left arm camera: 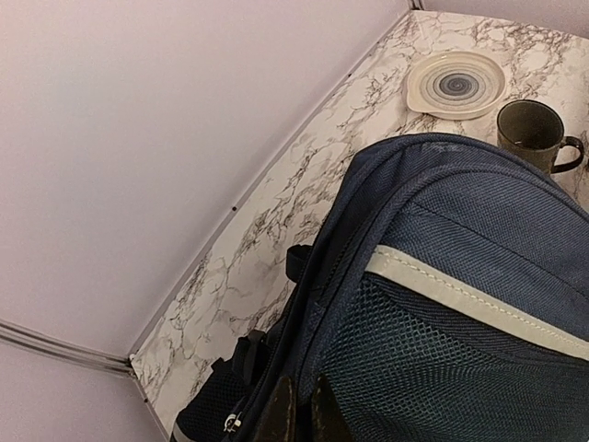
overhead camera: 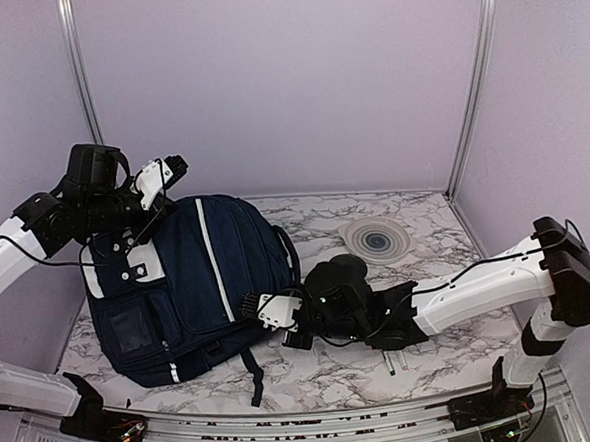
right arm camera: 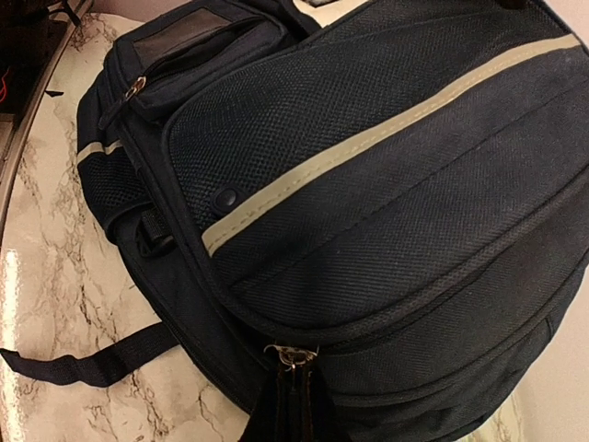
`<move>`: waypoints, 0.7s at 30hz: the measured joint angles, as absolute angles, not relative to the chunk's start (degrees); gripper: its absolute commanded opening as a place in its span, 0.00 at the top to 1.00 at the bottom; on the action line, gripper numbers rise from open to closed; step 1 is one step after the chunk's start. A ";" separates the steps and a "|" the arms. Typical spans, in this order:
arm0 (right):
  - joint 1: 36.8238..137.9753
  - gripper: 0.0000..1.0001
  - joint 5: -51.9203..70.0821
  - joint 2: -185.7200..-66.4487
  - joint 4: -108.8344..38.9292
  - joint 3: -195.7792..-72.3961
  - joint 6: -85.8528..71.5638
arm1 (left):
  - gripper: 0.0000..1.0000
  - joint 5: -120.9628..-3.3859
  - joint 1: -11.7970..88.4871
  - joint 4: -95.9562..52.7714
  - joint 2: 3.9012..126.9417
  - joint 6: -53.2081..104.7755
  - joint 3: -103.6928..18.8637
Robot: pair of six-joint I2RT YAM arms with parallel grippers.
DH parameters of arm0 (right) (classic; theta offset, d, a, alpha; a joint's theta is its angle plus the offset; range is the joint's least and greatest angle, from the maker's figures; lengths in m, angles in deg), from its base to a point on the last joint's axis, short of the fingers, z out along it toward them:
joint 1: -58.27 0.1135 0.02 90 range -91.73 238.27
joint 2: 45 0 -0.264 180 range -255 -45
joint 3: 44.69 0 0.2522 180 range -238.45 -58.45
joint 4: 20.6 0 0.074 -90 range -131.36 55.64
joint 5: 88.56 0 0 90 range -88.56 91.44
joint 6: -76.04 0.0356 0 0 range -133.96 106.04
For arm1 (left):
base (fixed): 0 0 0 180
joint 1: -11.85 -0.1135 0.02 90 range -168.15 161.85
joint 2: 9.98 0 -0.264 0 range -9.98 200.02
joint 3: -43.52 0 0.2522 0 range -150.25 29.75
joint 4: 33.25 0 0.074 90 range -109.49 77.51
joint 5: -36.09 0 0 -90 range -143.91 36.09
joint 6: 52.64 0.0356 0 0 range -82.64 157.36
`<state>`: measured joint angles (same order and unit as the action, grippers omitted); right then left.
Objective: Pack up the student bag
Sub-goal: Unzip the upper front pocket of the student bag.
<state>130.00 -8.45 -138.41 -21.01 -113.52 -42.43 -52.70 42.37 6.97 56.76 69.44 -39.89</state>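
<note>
Currently the student bag (overhead camera: pixel 194 287) lies flat on the left half of the marbled table (overhead camera: pixel 433 353), its front face up, with a pale stripe (overhead camera: pixel 213 256) running from its far edge towards its near edge. A black strap (overhead camera: pixel 255 379) trails off its near side onto the marble.

The left gripper (left arm camera: pixel 299 416) is at the bag's far left corner. In the left wrist view its two dark fingers (left arm camera: pixel 281 410) are pressed together with almost no gap, tips down against the navy fabric beside a mesh panel. A small metal zip pull (left arm camera: pixel 230 424) sits just to their left. Whether anything is pinched between the fingers cannot be told.

The right gripper (right arm camera: pixel 293 401) reaches in from the right and meets the bag's right edge. Its jaws are also closed tight, and the tips sit directly under a metal zip slider (right arm camera: pixel 290 355) on the seam. The pictures do not settle whether the slider's tab is caught between them.

A round plate (overhead camera: pixel 376 239) with dark concentric rings rests on the far right part of the table, well apart from the bag. A dark mug (left arm camera: pixel 532 133) stands just near of the plate, close to the bag's edge in the left wrist view.
</note>
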 measured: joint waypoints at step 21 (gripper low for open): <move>130.74 0.56 4.03 -141.67 -8.99 -111.73 -26.63 | 1.00 -56.90 41.12 2.51 49.21 68.59 -31.70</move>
